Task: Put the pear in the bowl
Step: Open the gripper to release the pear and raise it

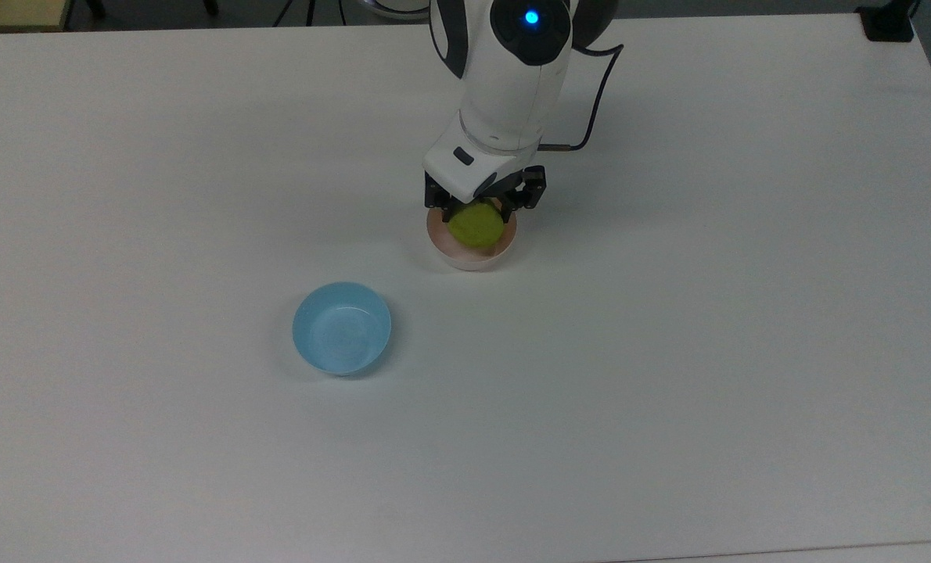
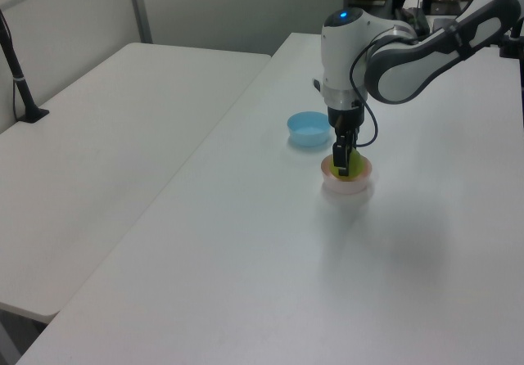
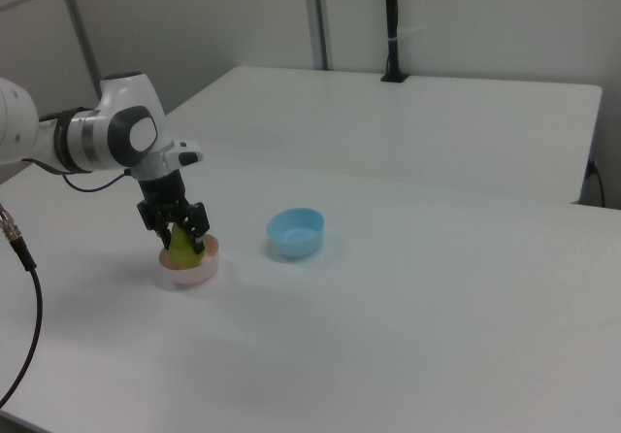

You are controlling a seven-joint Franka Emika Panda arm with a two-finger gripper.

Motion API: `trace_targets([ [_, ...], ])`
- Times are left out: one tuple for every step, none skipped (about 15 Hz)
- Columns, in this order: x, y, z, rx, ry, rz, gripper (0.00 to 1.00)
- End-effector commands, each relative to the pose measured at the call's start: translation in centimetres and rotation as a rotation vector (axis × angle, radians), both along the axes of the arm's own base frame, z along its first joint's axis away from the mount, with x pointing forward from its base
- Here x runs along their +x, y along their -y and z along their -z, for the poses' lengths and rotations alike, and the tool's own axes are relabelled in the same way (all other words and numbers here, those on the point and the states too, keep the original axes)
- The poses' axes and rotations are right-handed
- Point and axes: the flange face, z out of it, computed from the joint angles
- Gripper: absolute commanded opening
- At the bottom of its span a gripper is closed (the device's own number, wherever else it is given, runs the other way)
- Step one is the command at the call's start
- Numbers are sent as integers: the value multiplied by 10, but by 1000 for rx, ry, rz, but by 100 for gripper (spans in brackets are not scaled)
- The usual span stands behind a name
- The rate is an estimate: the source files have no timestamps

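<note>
The yellow-green pear is clamped by the gripper and held inside the pale pink bowl, well apart from the light blue bowl.

A light blue bowl stands upright on the white table, its smooth inside bare. In the left view a second white table adjoins, with a dark post standing on what looks like a clamp base at its edge
</note>
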Motion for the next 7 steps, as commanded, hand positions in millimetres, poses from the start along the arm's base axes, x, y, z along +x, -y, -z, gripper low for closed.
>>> trace_targets([
  [2, 2, -3, -13, 18, -2, 100],
  [2, 3, -8, -11, 24, 0, 100],
  [5, 3, -17, -9, 34, 1, 100],
  [6, 5, -25, -9, 39, 7, 100],
  [7, 7, -33, -8, 50, 9, 100],
  [8, 9, -43, -8, 56, 10, 100],
  [6, 14, -57, -7, 59, 12, 100],
])
